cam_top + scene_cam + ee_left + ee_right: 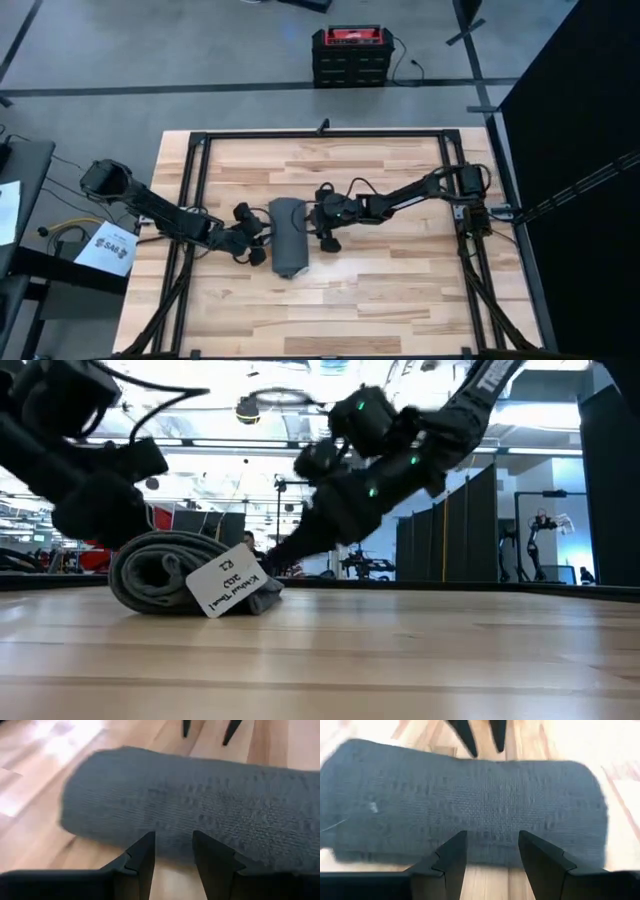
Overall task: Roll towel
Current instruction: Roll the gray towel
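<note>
Grey rolled towel [289, 238] lies between left gripper [262, 239] and right gripper [318, 225].

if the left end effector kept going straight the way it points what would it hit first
Most likely the rolled towel: the left end effector, fingers apart, faces its side from close by, with nothing between them.

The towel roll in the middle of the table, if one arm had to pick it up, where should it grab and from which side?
Probably mid-length on the rolled towel, coming down from above with the fingers spanning its narrow width. The roll lies long and low on the table, so a centre grip would balance it. The left gripper and right gripper flank it, open.
</note>
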{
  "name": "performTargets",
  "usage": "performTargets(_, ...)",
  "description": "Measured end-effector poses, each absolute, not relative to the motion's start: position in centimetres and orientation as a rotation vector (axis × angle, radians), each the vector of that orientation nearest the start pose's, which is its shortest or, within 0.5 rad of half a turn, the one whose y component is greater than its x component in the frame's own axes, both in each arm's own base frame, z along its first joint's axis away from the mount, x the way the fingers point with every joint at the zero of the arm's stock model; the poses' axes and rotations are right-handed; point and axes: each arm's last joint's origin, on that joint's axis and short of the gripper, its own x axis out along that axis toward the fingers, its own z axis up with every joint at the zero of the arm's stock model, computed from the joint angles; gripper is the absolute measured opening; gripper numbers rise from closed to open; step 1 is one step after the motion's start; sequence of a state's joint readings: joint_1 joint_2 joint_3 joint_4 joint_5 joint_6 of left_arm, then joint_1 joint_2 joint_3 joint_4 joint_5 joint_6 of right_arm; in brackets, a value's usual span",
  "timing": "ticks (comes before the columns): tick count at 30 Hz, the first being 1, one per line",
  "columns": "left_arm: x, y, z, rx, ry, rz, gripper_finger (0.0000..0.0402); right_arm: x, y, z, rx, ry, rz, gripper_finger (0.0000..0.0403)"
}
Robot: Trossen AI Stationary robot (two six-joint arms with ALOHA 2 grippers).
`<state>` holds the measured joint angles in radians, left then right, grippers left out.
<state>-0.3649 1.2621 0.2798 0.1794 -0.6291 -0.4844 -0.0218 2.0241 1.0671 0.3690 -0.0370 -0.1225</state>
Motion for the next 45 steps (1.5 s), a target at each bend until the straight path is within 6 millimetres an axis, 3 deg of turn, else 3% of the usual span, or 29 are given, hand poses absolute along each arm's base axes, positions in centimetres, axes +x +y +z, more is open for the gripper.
performTargets(4, 19.0, -5.4, 10.5, -0.092, 0.647, 0.400, 0.0118, 41.4, -0.7, 9.8, -0.079, 0.656, 0.077, 0.0166)
performTargets(8, 19.7, -5.4, 9.4, -0.103, 0.647, 0.396, 0.0118, 42.7, -0.6, 8.9, -0.072, 0.660, 0.089, 0.0166)
performTargets(18, 21.1, -4.6, 9.1, 0.049, 0.597, 0.351, 0.0118, 43.9, -0.5, 9.8, -0.150, 0.611, 0.120, 0.0165)
performTargets(22, 21.2, -4.2, 9.5, 0.073, 0.585, 0.353, 0.0118, 43.4, -0.6, 10.1, -0.166, 0.668, 0.127, 0.0165)
performTargets(27, 21.2, -4.2, 9.9, 0.075, 0.572, 0.352, 0.0118, 42.7, -1.7, 12.0, -0.155, 0.711, 0.113, 0.0165)
performTargets(35, 20.3, -4.1, 11.7, 0.051, 0.569, 0.332, 0.0118, 41.2, -3.7, 11.5, -0.116, 0.888, 0.085, 0.0166)
performTargets(40, 19.2, -2.5, 12.1, 0.067, 0.649, 0.403, 0.0118, 40.9, -4.2, 11.7, -0.177, 0.909, 0.111, 0.0165)
performTargets(45, 18.3, -0.4, 11.0, 0.036, 0.621, 0.452, 0.0118, 40.5, -6.8, 12.0, -0.187, 0.912, 0.070, 0.0166)
